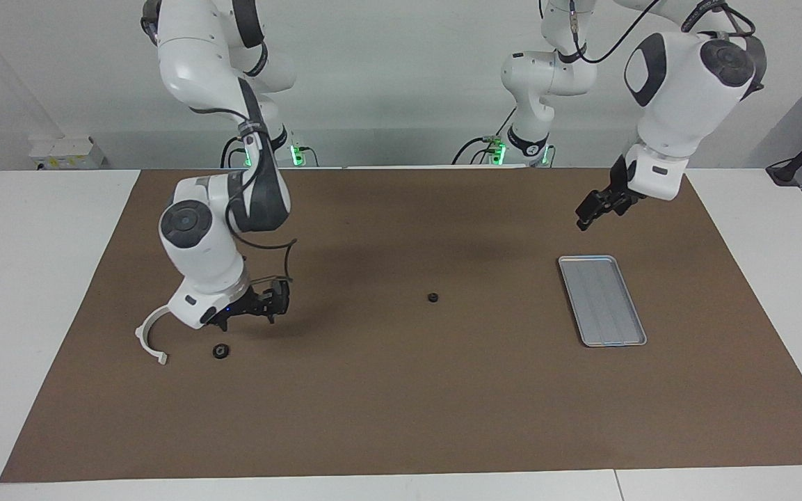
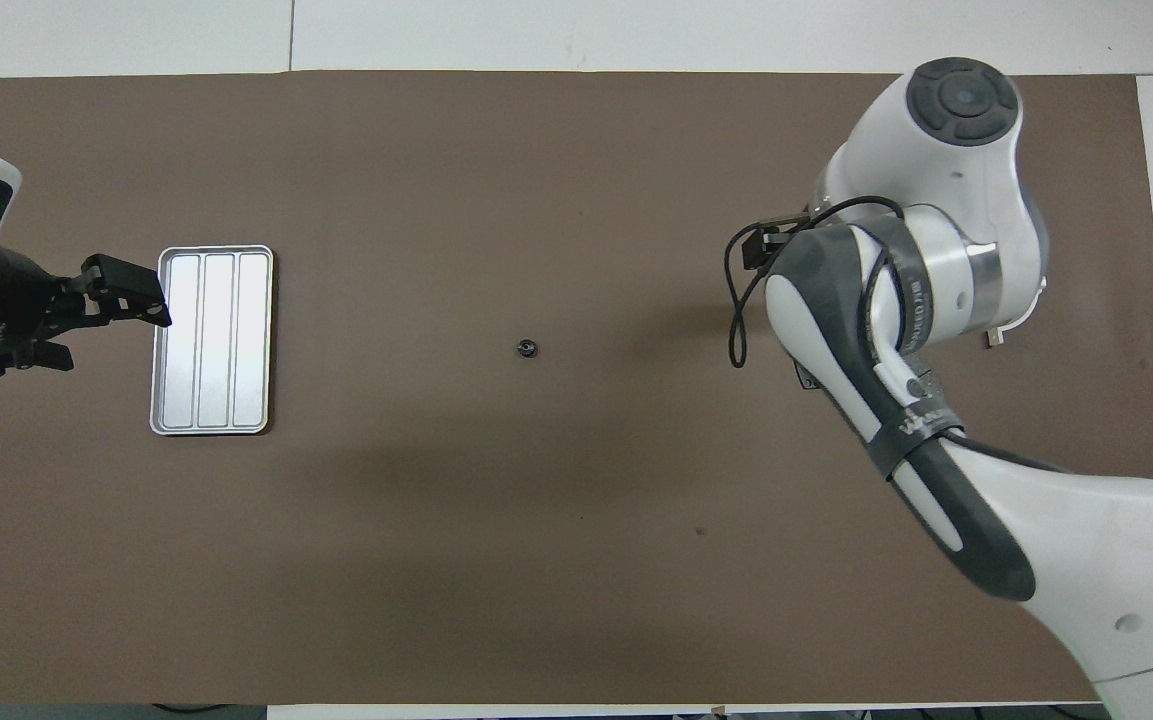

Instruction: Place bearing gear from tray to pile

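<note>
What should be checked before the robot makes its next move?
1. Tray emptied: ok, nothing lies in it.
2. One gear at the pile: ok, it lies on the mat beside the white bracket.
3. Middle gear at the pile: not ok, it sits alone at the middle of the mat.
4. Right gripper let go of its part: ok, it is open, low over the mat beside the bracket.
5. Left gripper out of the way: ok, it waits in the air by the tray, touching nothing.
</note>
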Controlling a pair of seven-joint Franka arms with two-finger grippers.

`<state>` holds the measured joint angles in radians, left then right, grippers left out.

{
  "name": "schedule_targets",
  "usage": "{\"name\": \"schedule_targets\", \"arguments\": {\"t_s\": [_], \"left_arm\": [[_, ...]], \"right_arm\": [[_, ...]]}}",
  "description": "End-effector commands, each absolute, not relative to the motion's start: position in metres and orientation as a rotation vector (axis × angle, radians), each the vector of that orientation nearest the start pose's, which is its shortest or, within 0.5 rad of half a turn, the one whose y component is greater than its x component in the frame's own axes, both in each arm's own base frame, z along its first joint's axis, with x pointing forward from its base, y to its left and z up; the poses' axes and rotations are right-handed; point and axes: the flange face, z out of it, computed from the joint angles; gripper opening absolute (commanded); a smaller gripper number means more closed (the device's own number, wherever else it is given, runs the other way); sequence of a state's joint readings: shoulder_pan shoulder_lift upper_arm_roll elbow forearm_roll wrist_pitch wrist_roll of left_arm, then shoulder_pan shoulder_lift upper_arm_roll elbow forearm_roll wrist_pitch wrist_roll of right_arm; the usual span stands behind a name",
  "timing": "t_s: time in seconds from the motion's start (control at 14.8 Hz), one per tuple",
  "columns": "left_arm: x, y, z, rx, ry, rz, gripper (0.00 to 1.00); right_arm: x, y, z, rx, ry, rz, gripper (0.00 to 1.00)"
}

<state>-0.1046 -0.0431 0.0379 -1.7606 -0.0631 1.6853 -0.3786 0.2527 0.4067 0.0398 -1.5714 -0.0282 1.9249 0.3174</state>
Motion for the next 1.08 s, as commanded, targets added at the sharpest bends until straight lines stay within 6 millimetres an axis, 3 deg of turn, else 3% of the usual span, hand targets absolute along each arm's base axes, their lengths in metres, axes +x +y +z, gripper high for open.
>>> {"name": "schedule_targets", "arguments": {"t_s": [0.0,0.13,0.27,0.34,0.47,0.61,1.01], "left_arm": [[0.545,-0.031,0.562,-3.165,-0.421,0.057,1.0],[0.548,-0.028,0.563,-3.159,-0.425,0.055,1.0],[0.561,-0.026,0.551,-3.155,-0.419,0.088,1.0],[0.558,-0.027,0.551,-3.152,-0.418,0.117,1.0],[0.548,-0.027,0.56,-3.152,-0.414,0.137,1.0],[0.546,-0.027,0.562,-3.153,-0.414,0.13,1.0],[0.544,-0.029,0.563,-3.152,-0.426,0.131,1.0]], "right_arm": [[0.617,0.264,0.407,-3.142,0.285,0.073,1.0],[0.596,0.318,0.41,-3.094,0.431,0.046,1.0],[0.578,0.361,0.406,-3.084,0.444,0.033,1.0],[0.567,0.388,0.389,-3.104,0.461,0.045,1.0],[0.568,0.427,0.366,-3.104,0.533,0.028,1.0],[0.574,0.442,0.354,-3.11,0.519,-0.008,1.0],[0.581,0.449,0.313,-3.095,0.554,-0.021,1.0]]}}
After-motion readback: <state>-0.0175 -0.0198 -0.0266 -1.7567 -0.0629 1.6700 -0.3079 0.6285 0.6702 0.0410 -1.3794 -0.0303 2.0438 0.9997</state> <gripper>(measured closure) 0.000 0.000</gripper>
